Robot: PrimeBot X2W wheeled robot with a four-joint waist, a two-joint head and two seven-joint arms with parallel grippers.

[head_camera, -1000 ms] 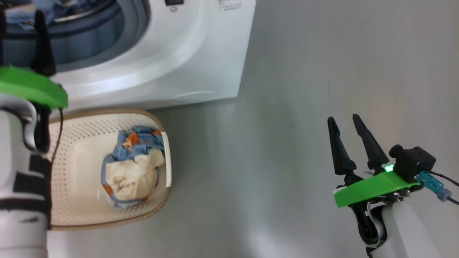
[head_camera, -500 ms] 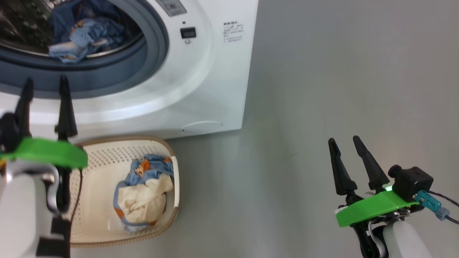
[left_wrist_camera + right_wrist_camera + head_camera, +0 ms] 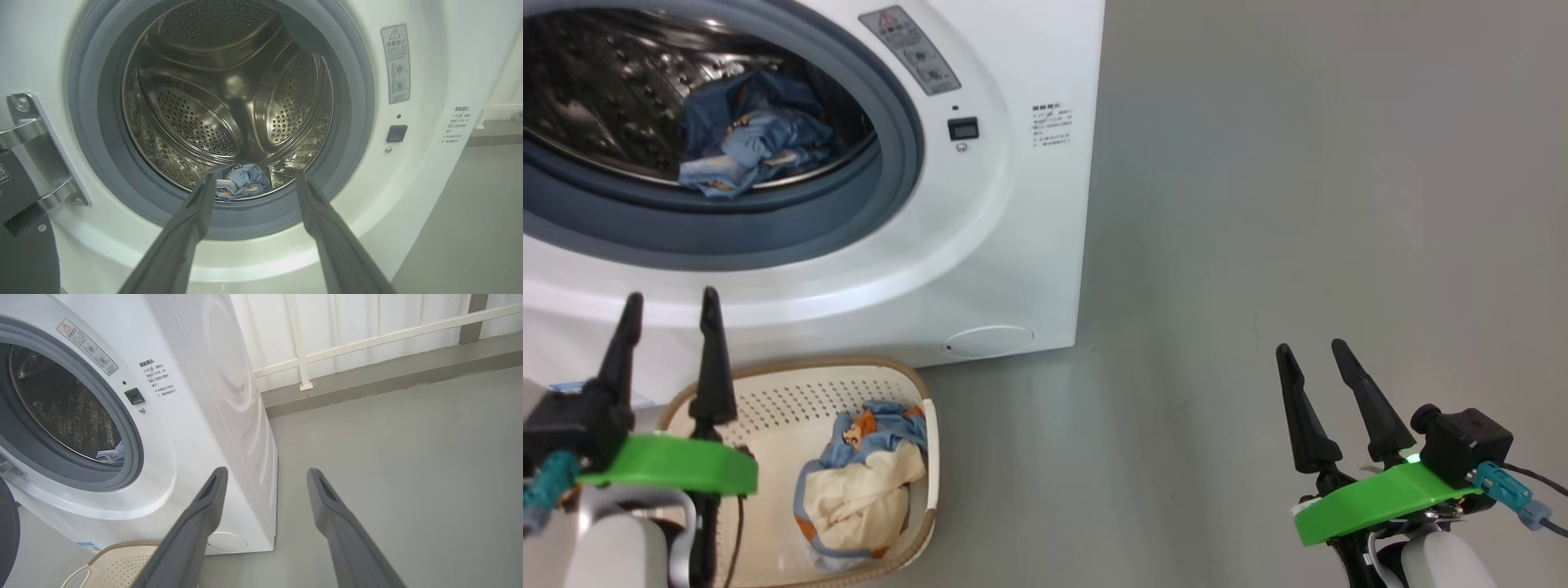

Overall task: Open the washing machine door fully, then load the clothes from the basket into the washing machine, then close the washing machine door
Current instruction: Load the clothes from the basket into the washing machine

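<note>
Grey floor runs bare and wide to the right of the washing machine, as far as a white railing above a low kerb in the right wrist view. The right end effector hovers over this open stretch, well apart from the machine's right corner, its fingers spread and holding nothing. The round opening is uncovered. A grey-blue gasket rings the steel drum, and a blue garment lies at the drum's bottom. The washing machine door is swung open on the left, its dark edge just below the steel hinge bracket, closing off that side. The basket stands on the floor close under the machine's front, left of the round lower flap. The clothes, blue print over cream, are bunched against its right wall. The left end effector hangs over the basket's left end, in front of the machine's lower panel, with fingers apart and empty. In its wrist view the fingers frame the gasket's lower lip.
</note>
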